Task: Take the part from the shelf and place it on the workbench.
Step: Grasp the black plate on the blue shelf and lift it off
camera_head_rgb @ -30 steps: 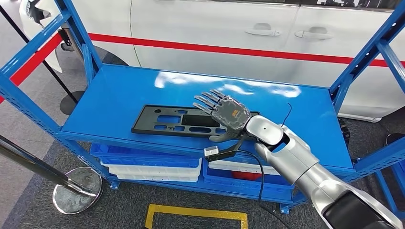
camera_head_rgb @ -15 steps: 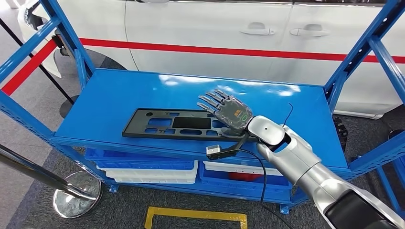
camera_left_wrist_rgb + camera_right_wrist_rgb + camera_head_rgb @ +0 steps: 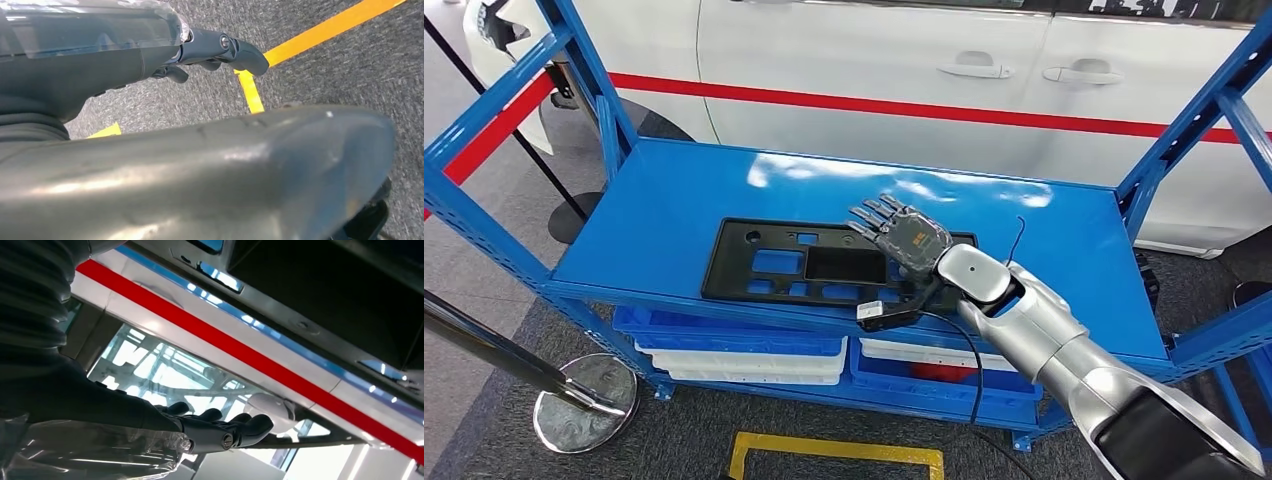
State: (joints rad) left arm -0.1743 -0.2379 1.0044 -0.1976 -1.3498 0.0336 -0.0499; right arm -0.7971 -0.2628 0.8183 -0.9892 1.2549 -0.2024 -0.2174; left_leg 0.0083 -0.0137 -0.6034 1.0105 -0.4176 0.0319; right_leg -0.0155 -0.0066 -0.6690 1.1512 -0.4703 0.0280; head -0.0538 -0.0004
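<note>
Right robot hand [image 3: 902,236] hovers with fingers spread over the right end of the black part [image 3: 809,264], grasping nothing, at centre frame in the head view. That flat part lies on the blue shelf [image 3: 674,195] near its front edge. For a sound pick, I judge the fingers should settle over the far long edge with the thumb under the near one, closing evenly before lifting level.

The right robot hand [image 3: 902,238] sits lower than a second ago, its spread fingers [image 3: 871,215] now over the right end of the black plastic panel [image 3: 809,263], its palm close above it. The head camera also swings slightly, shifting the whole scene.
</note>
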